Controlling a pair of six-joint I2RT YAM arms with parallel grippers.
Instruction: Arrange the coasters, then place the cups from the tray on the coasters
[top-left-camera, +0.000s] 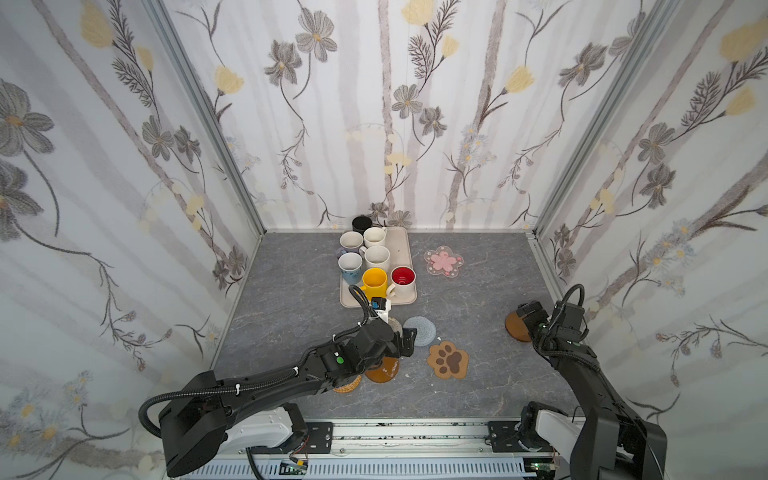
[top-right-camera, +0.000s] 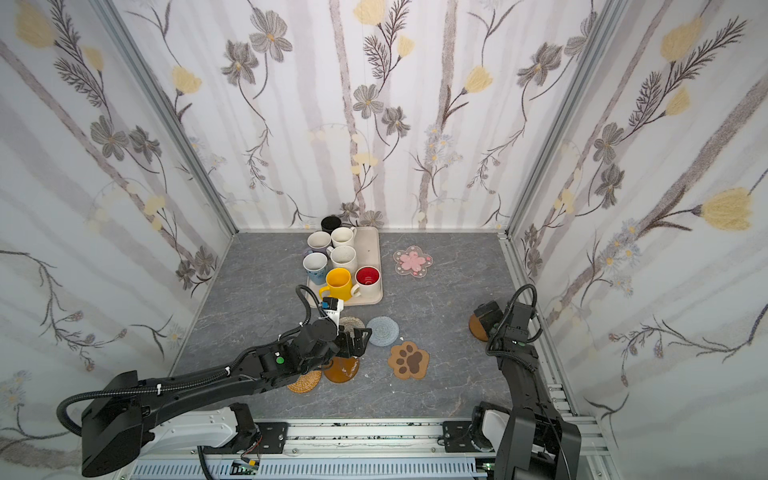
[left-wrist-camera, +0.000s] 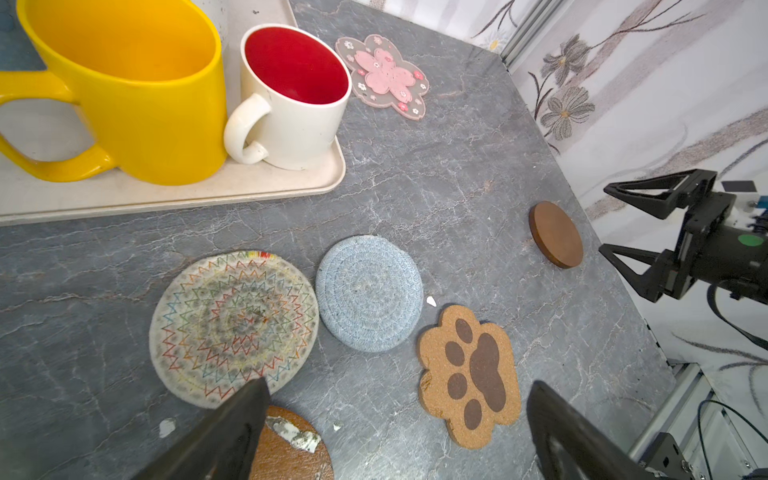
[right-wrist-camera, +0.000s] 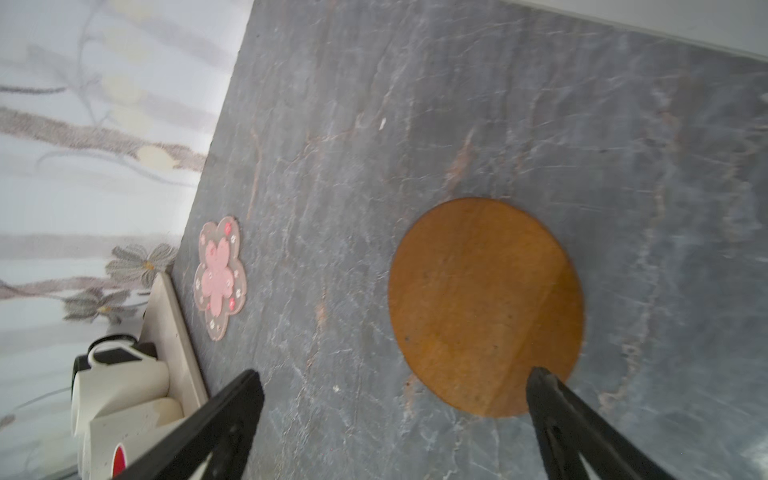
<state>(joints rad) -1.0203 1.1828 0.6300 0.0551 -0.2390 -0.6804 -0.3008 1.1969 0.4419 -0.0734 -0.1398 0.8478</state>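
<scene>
Right wrist view: my right end effector (right-wrist-camera: 392, 374) spread above brown disc (right-wrist-camera: 486, 307) near right table (right-wrist-camera: 415, 104) edge; left end effector (left-wrist-camera: 397, 383) spread too. Cups (top-left-camera: 377, 257) crowd tray (left-wrist-camera: 166, 195). I'd space coasters (left-wrist-camera: 369, 293) widely.

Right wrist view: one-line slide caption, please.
Open right gripper poised at a round brown disc coaster on grey marbled tabletop; clear pink-flower coaster farther off.

There were seven cups (top-left-camera: 374, 282), one tray (top-left-camera: 400, 249) and seven coasters (left-wrist-camera: 232, 328): two woven rounds (top-left-camera: 419, 330), one rattan round (top-right-camera: 305, 383), two brown discs (top-left-camera: 513, 326), one paw shape (top-left-camera: 448, 360) and one pink-flower shape (top-left-camera: 443, 261). There were also one left gripper (left-wrist-camera: 397, 386) and one right gripper (right-wrist-camera: 395, 374).
</scene>
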